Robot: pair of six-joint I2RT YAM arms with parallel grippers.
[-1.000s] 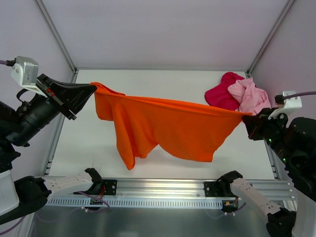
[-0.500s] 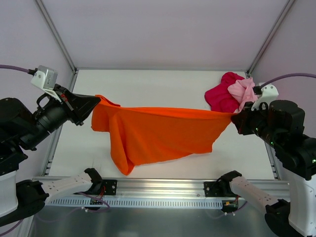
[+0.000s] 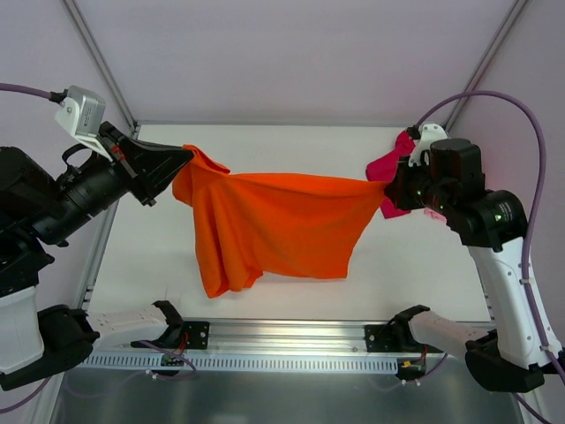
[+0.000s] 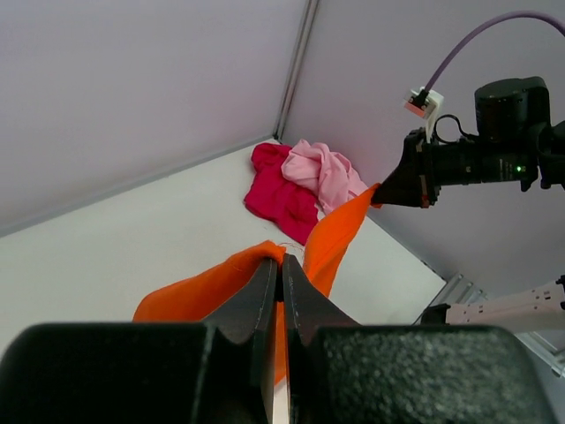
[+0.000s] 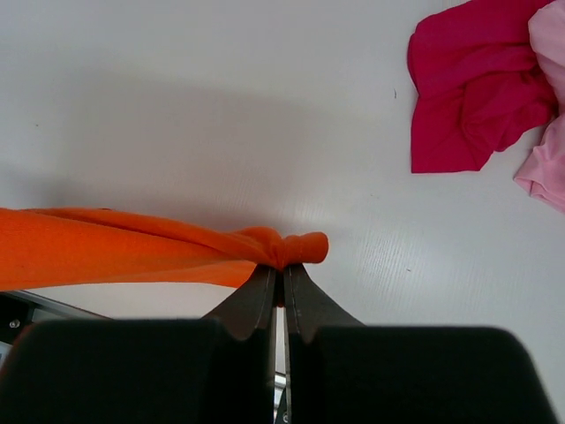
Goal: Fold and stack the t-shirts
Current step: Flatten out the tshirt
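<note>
White surface (image 3: 265,146) below us shows nothing folded yet. We hold the orange t-shirt (image 3: 282,230) spread in the air above its middle, our left fingers (image 3: 179,159) and right fingers (image 3: 391,188) each clenched on an upper end. The pink t-shirt (image 4: 322,172) and red t-shirt (image 4: 278,194) lie crumpled together at the far right corner. By our judgement, all three folds and the stacking are left.

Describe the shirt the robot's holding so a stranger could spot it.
Start at the white table. Over it, stretched between the left claw and right claw, hangs the orange shirt. The red shirt and pink shirt lie crumpled in the far right corner.
</note>
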